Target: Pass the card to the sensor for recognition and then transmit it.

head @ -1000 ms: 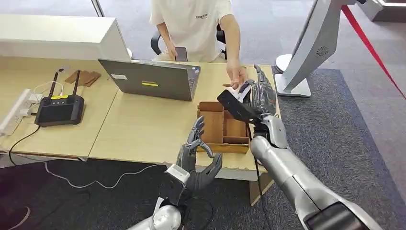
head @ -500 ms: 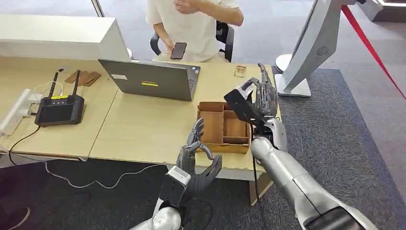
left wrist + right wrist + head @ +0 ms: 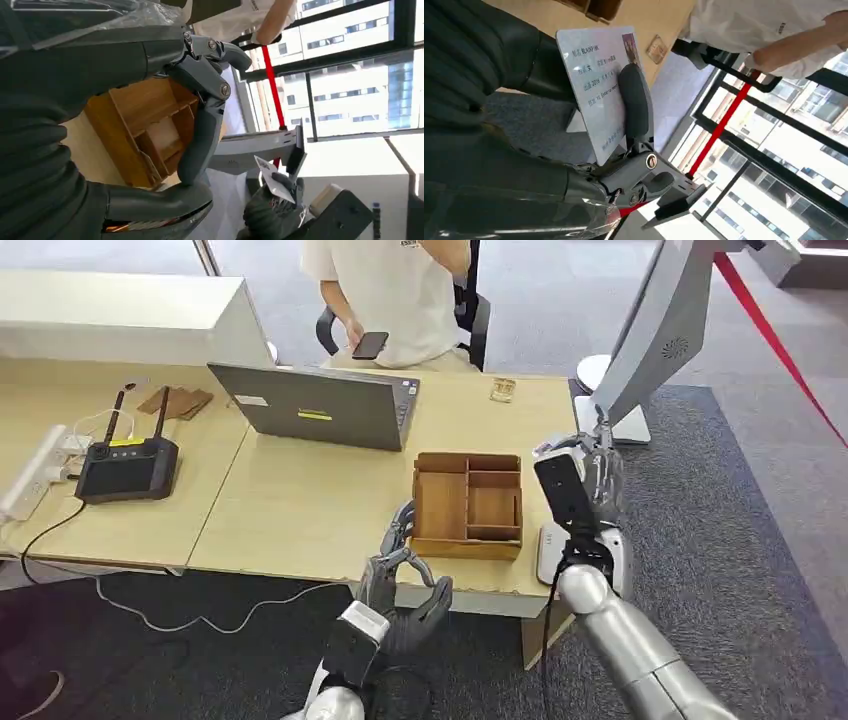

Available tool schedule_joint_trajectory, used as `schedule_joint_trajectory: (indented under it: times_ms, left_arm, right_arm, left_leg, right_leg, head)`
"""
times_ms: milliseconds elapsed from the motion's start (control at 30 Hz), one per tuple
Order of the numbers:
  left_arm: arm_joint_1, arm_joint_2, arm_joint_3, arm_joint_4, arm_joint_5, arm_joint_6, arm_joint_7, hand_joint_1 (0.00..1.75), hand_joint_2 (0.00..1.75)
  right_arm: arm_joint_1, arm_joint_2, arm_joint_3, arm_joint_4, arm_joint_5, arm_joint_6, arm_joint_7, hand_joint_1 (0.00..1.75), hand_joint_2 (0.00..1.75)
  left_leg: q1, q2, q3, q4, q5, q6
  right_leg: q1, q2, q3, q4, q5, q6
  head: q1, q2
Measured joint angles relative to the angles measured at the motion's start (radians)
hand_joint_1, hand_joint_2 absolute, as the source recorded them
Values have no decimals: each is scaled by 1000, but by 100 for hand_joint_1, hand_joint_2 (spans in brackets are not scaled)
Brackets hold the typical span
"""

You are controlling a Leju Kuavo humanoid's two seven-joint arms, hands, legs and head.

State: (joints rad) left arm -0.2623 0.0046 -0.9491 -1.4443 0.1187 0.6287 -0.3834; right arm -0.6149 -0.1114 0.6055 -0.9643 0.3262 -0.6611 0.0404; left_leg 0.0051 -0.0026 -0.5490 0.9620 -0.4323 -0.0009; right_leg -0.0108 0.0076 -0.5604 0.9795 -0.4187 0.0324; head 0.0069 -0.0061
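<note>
Gripping the card point(image 3: 596, 90) just beside the wooden tray point(image 3: 467, 502), the right hand point(image 3: 590, 480) had yet to reach any sensor; the left hand point(image 3: 405, 585) hung empty, fingers apart.

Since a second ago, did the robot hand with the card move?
Yes. The right robot hand with the card swung to the robot's right and nearer it, from over the wooden box to past the desk's right edge.

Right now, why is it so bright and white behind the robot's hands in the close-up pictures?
Left wrist view: daylight through the tall glass windows washes that side white. Right wrist view: the same glare, yet the white printed card in the right hand stays readable. Head view: even light.
</note>
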Motion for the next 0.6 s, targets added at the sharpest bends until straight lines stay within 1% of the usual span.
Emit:
schedule_joint_trajectory:
  times_ms: [167,300,367,600]
  left_arm:
    - [26,9,20,-22,-39,1,19,0,175]
    - [37,15,33,-39,-56,1,34,0,175]
    - [41,15,42,-45,-60,1,42,0,175]
    - [42,16,51,-55,-53,1,44,0,175]
  right_arm:
    - [66,-51,-56,-28,-21,0,-8,175,175]
    - [102,-74,-93,-43,-11,2,-8,175,175]
    - [108,-77,-103,-44,13,6,-7,175,175]
    - [108,-82,-109,-27,99,18,29,175,175]
  left_leg:
    - [0,0,0,0,0,0]
    - [0,0,0,0,0,0]
    - [0,0,0,0,0,0]
    - [0,0,0,0,0,0]
  right_leg:
    - [0,0,0,0,0,0]
    - [0,0,0,0,0,0]
    - [0,0,-1,0,0,0]
    - [0,0,0,1,0,0]
  head:
    - [0,0]
    - [0,0]
    - [0,0]
    - [0,0]
